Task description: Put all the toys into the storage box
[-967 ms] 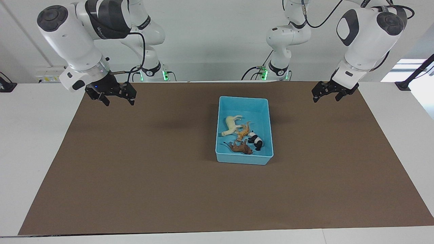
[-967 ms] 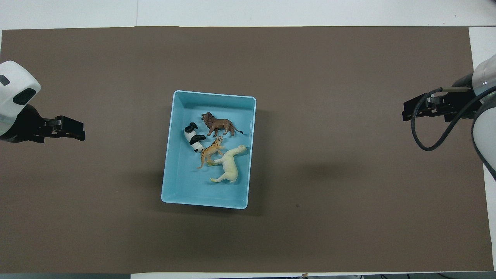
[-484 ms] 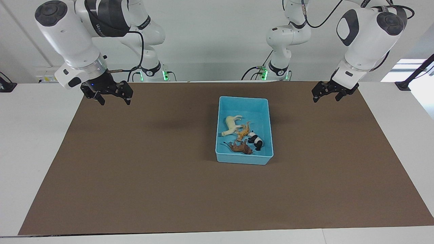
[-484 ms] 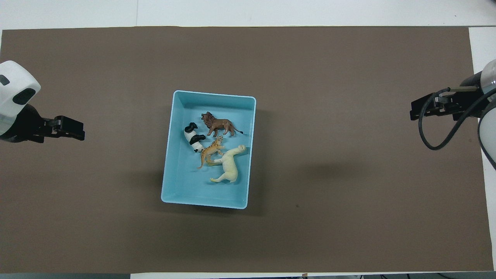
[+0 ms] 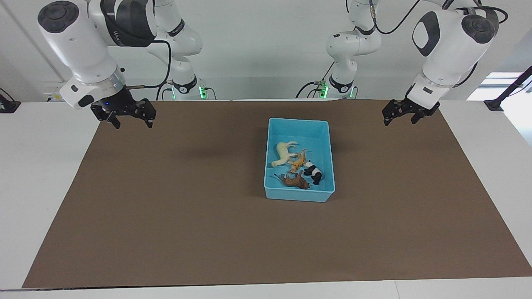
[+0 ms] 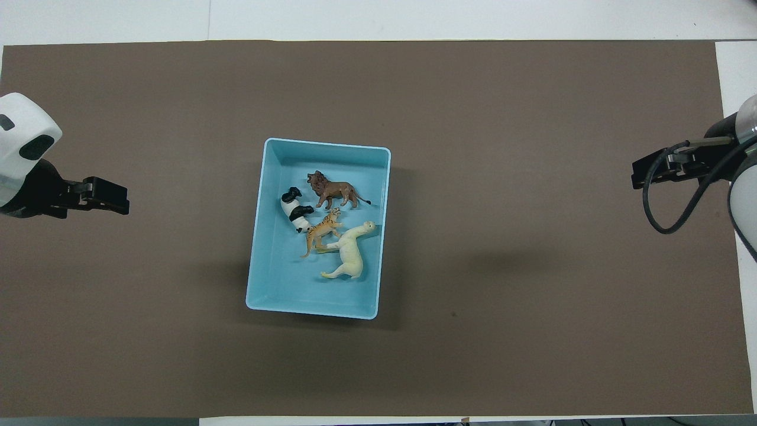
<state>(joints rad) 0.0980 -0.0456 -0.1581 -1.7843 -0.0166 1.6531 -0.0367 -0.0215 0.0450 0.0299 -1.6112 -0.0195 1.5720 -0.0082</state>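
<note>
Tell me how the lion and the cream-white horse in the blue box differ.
The lion is brown with a darker mane; the cream-white horse is pale all over. The lion lies farther from the robots, the horse nearer to them, with the tiger between. The horse looks somewhat longer than the lion. Both lie on their sides inside the storage box, held by no gripper.

Light blue storage box (image 6: pixel 263 248), rectangular, low walls, sits on the brown-covered worktop, long side running away from the robots. All four toys lie inside, clustered around the middle. Brown lion (image 6: pixel 334 190) farthest from the robots; black-and-white panda (image 6: pixel 294 210) beside it, toward the left arm's end; orange striped tiger (image 6: pixel 321 231) in the middle, touching the cream-white horse (image 6: pixel 350 253), which is nearest the robots.
</note>
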